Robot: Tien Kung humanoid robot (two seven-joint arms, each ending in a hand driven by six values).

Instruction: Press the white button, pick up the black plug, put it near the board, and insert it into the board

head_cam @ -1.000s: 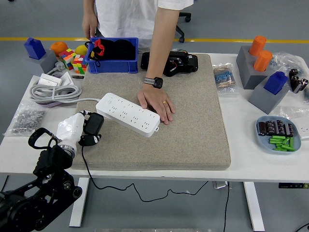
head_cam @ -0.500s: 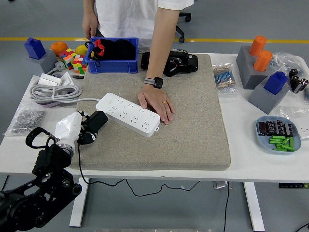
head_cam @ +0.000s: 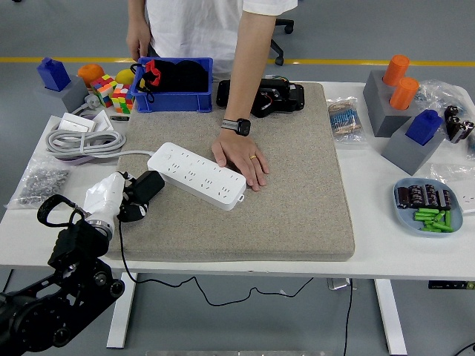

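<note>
A white power strip (head_cam: 197, 175), the board, lies slantwise on the grey mat (head_cam: 297, 193). A person's hand (head_cam: 240, 157) rests flat against its right end. My left hand (head_cam: 128, 200) comes in from the lower left and is shut on the black plug (head_cam: 145, 187), held just left of the strip's near end, a small gap from it. The plug's black cord (head_cam: 122, 248) hangs down over the table's front edge. I cannot pick out the white button on the strip. My right hand is out of the picture.
A blue bin (head_cam: 174, 85) and a black device (head_cam: 271, 96) stand at the back. A coiled white cable (head_cam: 78, 141), a bag of screws (head_cam: 41, 182) and colourful cubes (head_cam: 111, 93) fill the left. Grey blocks (head_cam: 401, 111) and a dish of parts (head_cam: 428, 205) sit right.
My left hand has tilted the black plug and carried it slightly up toward the strip's left end. The person's hand has stayed put.
</note>
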